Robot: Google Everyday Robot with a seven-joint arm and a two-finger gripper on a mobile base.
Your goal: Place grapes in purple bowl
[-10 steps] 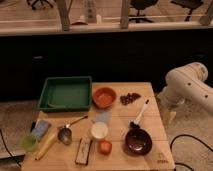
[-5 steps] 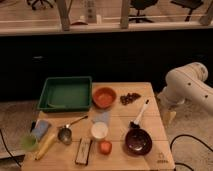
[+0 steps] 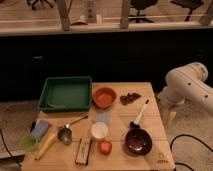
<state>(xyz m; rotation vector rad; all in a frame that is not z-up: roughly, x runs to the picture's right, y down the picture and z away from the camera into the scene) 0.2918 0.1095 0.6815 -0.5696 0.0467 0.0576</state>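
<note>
The grapes [image 3: 130, 98], a small dark lumpy bunch, lie on the wooden table [image 3: 150, 90] near its far right, just right of the orange bowl [image 3: 104, 96]. The purple bowl [image 3: 138, 141] is glossy and dark and stands at the table's front right, with nothing showing in it. The white arm [image 3: 190, 87] is off the table's right side. My gripper [image 3: 168, 116] hangs below it, beside the right edge, to the right of the grapes and apart from both them and the bowl.
A green tray [image 3: 65, 93] stands at the back left. A black-and-white brush [image 3: 139, 114] lies between the grapes and the purple bowl. A white cup [image 3: 99, 131], a red-orange fruit [image 3: 104, 147], a metal scoop [image 3: 66, 134] and a small box [image 3: 83, 151] sit in front. A yellow item [image 3: 46, 145] and a green cup [image 3: 29, 142] are at the left.
</note>
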